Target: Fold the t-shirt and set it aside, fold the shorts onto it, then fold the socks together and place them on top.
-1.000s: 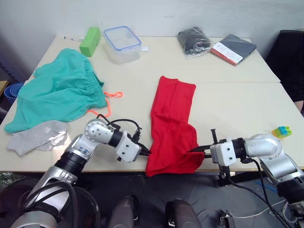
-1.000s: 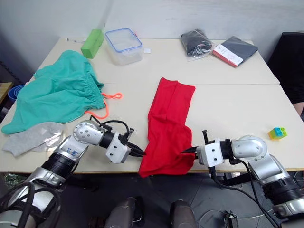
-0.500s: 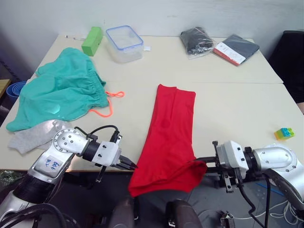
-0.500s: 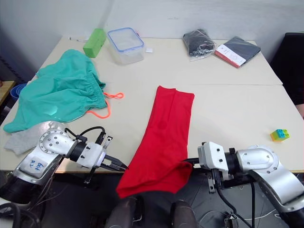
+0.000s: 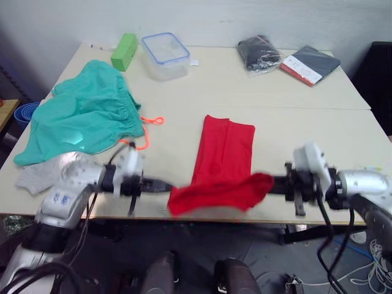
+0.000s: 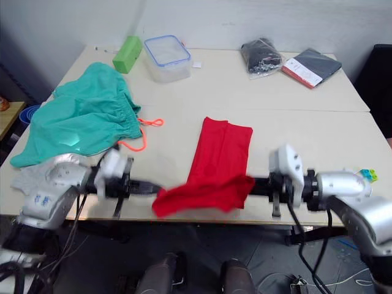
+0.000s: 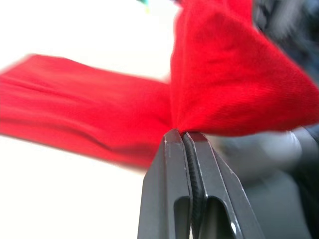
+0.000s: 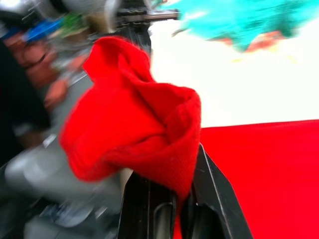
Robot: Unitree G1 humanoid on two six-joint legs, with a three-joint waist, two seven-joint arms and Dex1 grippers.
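Cream table [image 5: 294, 92], pale wall behind
My left gripper [image 7: 182, 137] and right gripper [image 8: 192, 164] are each clamped on the t-shirt [image 5: 223, 162] hem, lower centre of frame

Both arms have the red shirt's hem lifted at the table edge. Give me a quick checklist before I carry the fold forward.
1. Left tool shut on the t-shirt: ok.
2. Right tool pinching its corner: ok.
3. Hem lifted level between both tools: ok.
4. Collar end flat on the table: ok.
5. Shorts and socks lie apart from the shirt: ok.
6. Cloth bunched evenly at the right tool: cannot tell.
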